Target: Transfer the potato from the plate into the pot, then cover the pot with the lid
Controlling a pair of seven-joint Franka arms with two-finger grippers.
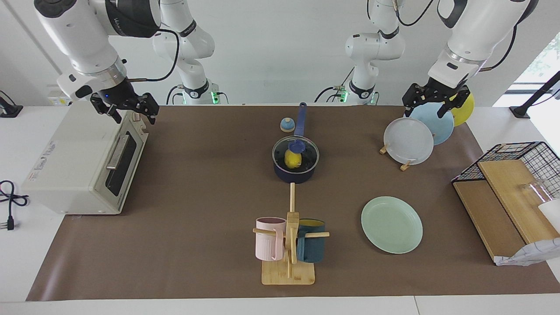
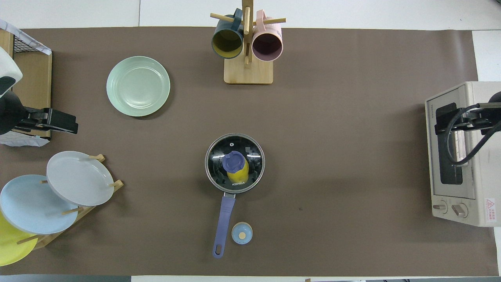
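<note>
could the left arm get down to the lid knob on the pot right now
Probably yes. The left pincer hangs near the upright plates, and only bare mat lies between there and the pot. The lid is seated with its knob uncovered.

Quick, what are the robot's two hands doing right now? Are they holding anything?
Left hand: open, holding nothing, up near the plate rack.
Right hand: open, holding nothing, up over the toaster oven.
</note>
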